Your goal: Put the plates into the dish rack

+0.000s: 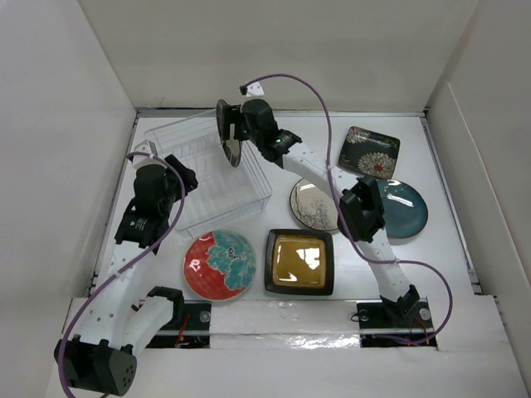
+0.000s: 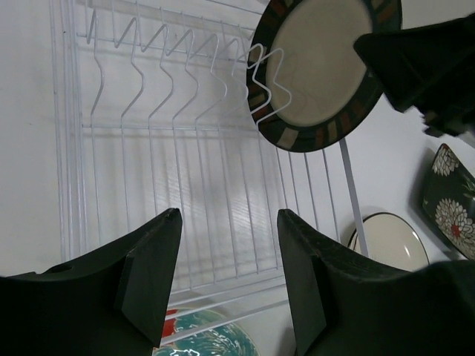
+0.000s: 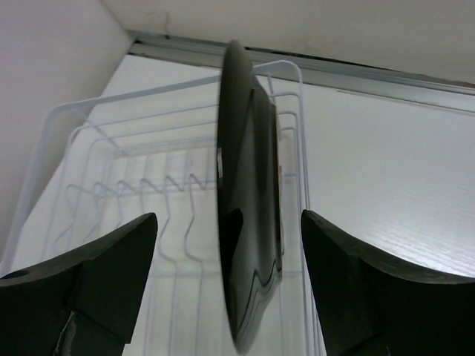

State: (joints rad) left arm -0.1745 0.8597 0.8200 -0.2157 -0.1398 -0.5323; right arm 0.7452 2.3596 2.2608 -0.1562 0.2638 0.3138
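Note:
The clear dish rack (image 1: 207, 178) stands at the far left. The round dark-rimmed cream plate (image 1: 226, 133) stands on edge in a slot at the rack's far right corner (image 2: 319, 70). My right gripper (image 1: 238, 128) is open around it; in the right wrist view the plate (image 3: 249, 222) sits between the spread fingers with a gap on each side. My left gripper (image 1: 184, 178) is open and empty over the rack's near left side (image 2: 228, 222). On the table lie the red plate with teal flowers (image 1: 220, 264), the square black-gold plate (image 1: 299, 262), the branch-pattern cream plate (image 1: 311, 203), the teal plate (image 1: 406, 207) and the square dark floral plate (image 1: 370, 152).
White walls close in the table on the left, back and right. A purple cable loops over the right arm (image 1: 365, 215), which partly covers the branch-pattern and teal plates. The rack's wire dividers (image 2: 148, 81) stand empty left of the plate.

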